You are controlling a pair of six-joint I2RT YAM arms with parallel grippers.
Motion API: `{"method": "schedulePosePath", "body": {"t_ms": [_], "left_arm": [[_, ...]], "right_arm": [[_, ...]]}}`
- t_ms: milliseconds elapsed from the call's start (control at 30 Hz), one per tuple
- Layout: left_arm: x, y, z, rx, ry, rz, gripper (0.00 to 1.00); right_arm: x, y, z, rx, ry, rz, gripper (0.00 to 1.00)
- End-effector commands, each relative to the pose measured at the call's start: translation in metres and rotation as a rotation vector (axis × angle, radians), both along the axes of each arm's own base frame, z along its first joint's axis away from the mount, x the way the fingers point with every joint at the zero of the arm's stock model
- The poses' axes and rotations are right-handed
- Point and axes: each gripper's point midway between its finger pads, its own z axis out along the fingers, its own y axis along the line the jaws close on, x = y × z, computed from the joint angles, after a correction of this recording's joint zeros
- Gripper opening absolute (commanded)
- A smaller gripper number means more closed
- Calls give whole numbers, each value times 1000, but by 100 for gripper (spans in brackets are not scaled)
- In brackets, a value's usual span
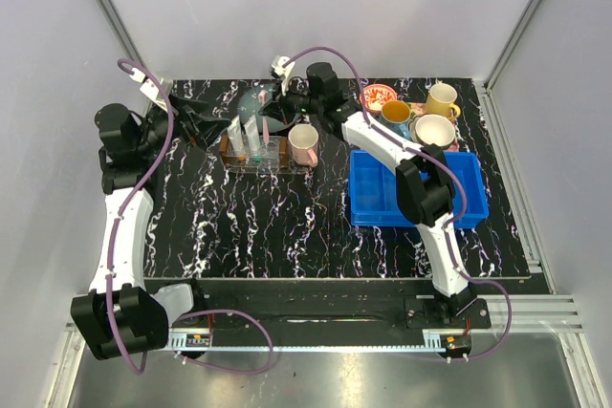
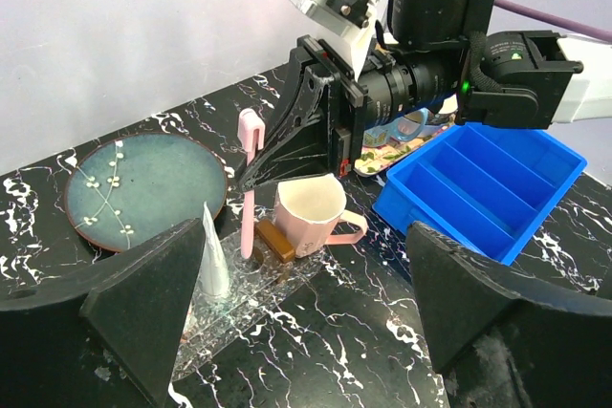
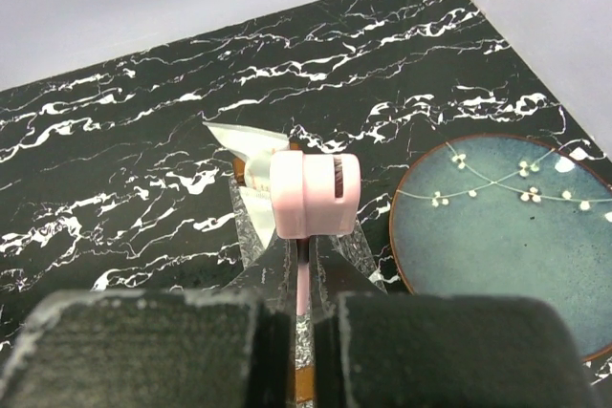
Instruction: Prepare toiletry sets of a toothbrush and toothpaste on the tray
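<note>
The clear tray (image 1: pixel 274 161) lies at the back middle of the table, with a brown-ended rack (image 2: pixel 273 241). Two white toothpaste tubes (image 1: pixel 243 136) stand upright in it, crimped ends up; one shows in the left wrist view (image 2: pixel 212 253), and their caps show through the clear rack. The pale-pink toothbrush (image 2: pixel 249 200) stands upright with its lower end at a rack hole. My right gripper (image 3: pixel 303 257) is shut on its stem just below the capped head (image 3: pixel 316 193), reaching in from the right (image 1: pixel 274 114). My left gripper (image 2: pixel 306 332) is open and empty, left of the tray and apart from it.
A pink mug (image 1: pixel 304 143) stands against the tray's right end. A teal plate (image 2: pixel 143 188) lies behind the tray. A blue bin (image 1: pixel 411 188) is to the right. A patterned tray at the back right holds a yellow mug (image 1: pixel 442 99) and other cups.
</note>
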Motion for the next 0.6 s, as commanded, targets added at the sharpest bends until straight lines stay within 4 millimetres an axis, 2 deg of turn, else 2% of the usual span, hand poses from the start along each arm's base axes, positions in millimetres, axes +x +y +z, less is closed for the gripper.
{"method": "schedulePosePath", "body": {"t_ms": [0, 567], "left_arm": [[-2, 0, 13, 6, -57, -14, 90], [0, 0, 7, -3, -42, -18, 90]], "right_arm": [[0, 3, 13, 20, -69, -3, 0], [1, 5, -4, 3, -48, 1, 0]]}}
